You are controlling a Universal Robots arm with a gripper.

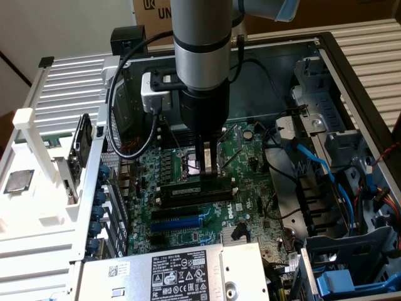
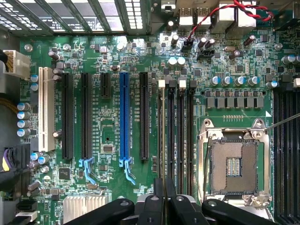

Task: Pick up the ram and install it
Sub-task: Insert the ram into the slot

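Insertion looks in hand: gripper [image 1: 210, 170], fingers narrow and pinched on ram [image 1: 185, 191], holds it on edge along the black slots [image 2: 180, 140] near the green board's [image 1: 250, 157] middle, just beside the metal socket [image 1: 191, 164]. The ram is a thin dark stick with a pale label strip. Seating calls for square alignment and an even downward press.

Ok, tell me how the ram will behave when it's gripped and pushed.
The ram looks like a thin flat board: probably light and stiff, but apt to crack if bent. The gripper seems to pinch just a short stretch of its top edge, so it may tilt when pushed.
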